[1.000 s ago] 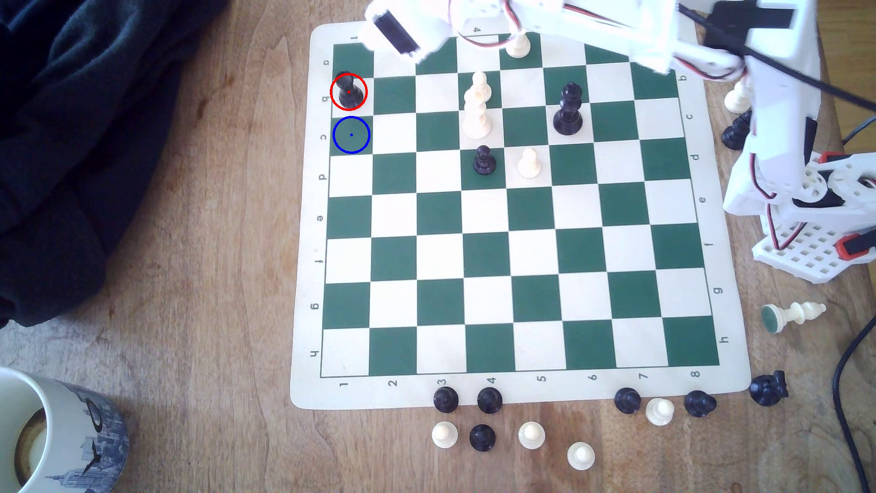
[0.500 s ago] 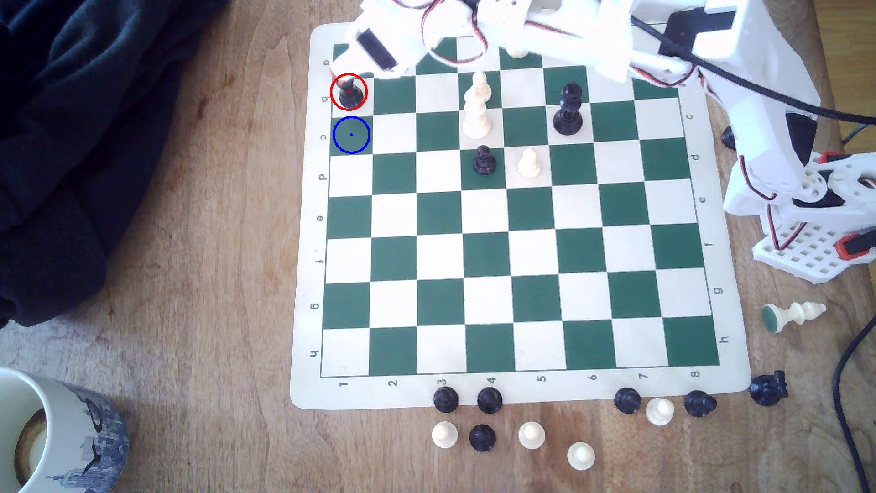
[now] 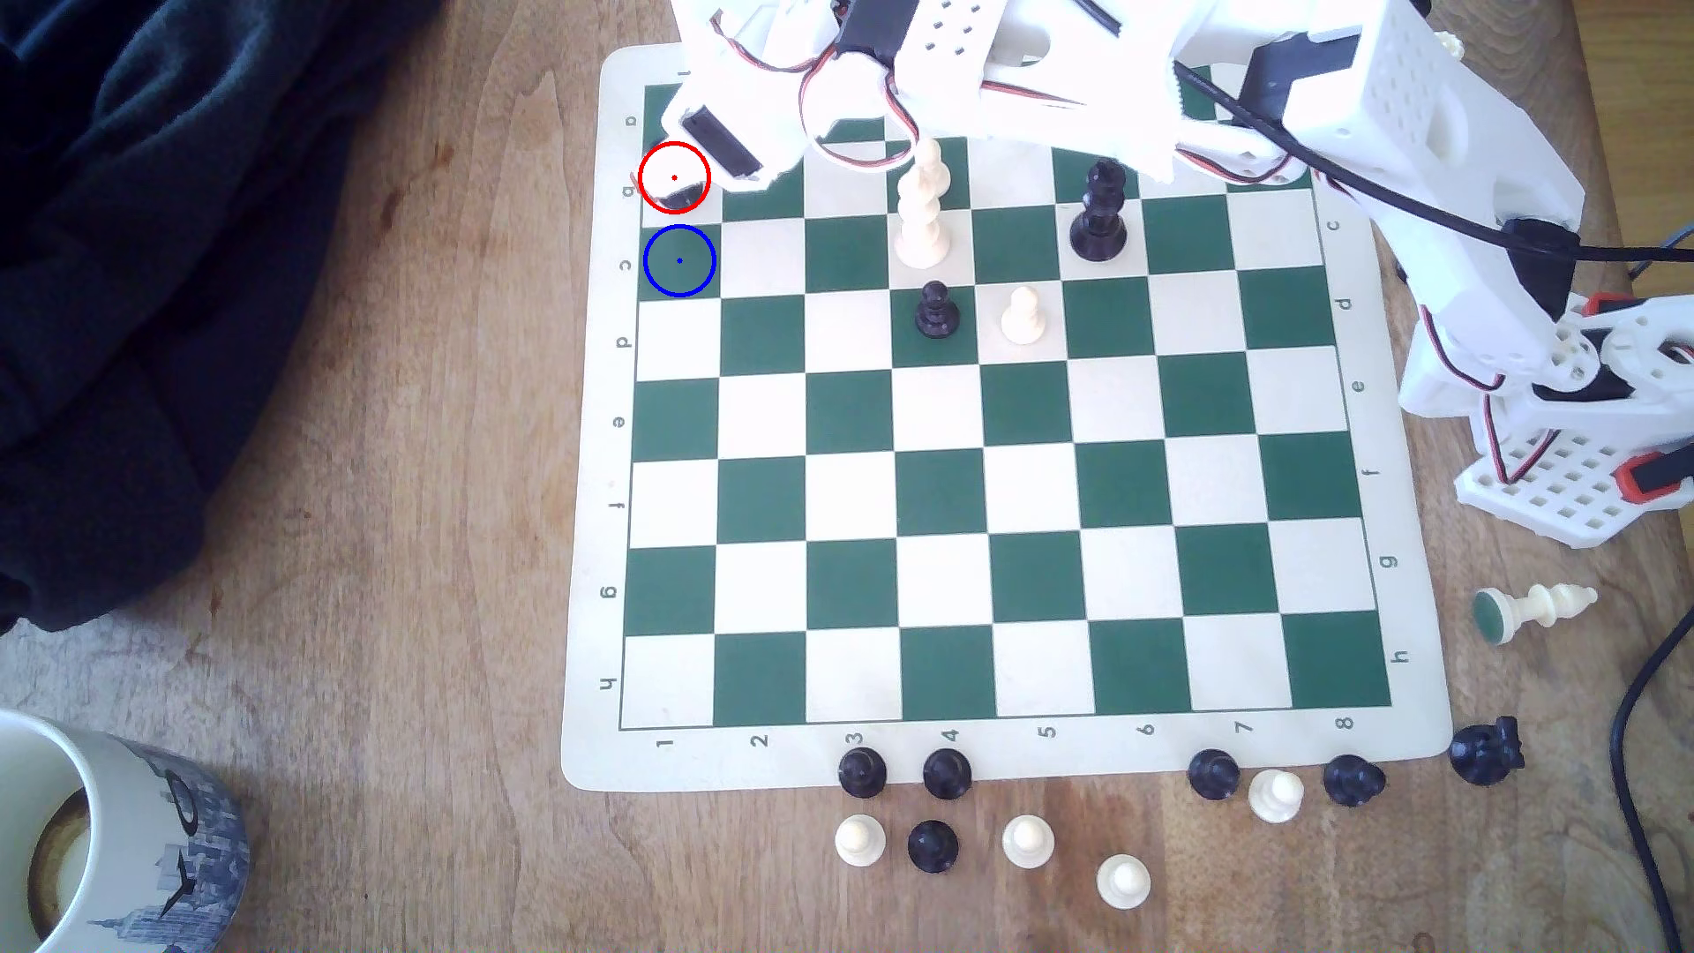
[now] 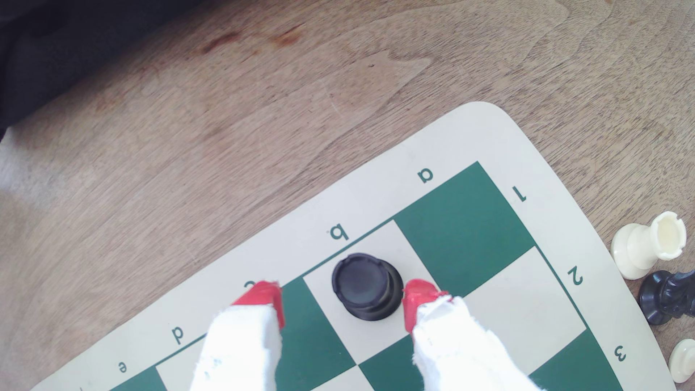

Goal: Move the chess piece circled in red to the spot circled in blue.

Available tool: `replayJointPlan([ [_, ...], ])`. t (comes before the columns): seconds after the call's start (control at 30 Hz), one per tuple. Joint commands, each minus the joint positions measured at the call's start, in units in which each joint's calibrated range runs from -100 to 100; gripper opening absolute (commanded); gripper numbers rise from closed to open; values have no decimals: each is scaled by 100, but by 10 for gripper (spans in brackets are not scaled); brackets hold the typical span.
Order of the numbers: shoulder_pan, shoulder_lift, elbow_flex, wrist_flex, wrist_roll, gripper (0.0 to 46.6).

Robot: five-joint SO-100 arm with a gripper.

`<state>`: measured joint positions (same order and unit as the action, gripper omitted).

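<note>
The red-circled chess piece point(image 4: 366, 285) is short, black and round-topped, upright on the cream square by the letter b. In the exterior view my white gripper point(image 3: 683, 169) hangs over the red ring, and just a dark sliver of the piece point(image 3: 683, 195) shows beneath it. The wrist view has my gripper point(image 4: 340, 300) open, its red-tipped fingers point(image 4: 417, 297) straddling the piece. One tip is close against the base; the other stands well apart. The blue-circled spot point(image 3: 679, 261) is the bare green square one step nearer in the same column.
On the chessboard point(image 3: 1036, 586) stand a tall black king point(image 3: 1098, 211), tall cream pieces point(image 3: 924, 206), a black pawn point(image 3: 936, 310) and a cream pawn point(image 3: 1022, 316). Loose pieces point(image 3: 935, 843) lie off its near edge. A mug point(image 3: 92, 843) and dark cloth point(image 3: 137, 275) lie at the exterior view's left.
The arm has swung toward the exterior view's left and come down over the red ring. The black piece, in plain sight a second ago, is now mostly covered by the gripper.
</note>
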<state>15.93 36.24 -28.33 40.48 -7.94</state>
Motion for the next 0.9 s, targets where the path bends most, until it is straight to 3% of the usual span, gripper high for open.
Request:
replayJointPlan([
  [0.0, -9, -126, -539, -199, 29, 180],
  [0.87, -32, 222, -576, -919, 122, 181],
])
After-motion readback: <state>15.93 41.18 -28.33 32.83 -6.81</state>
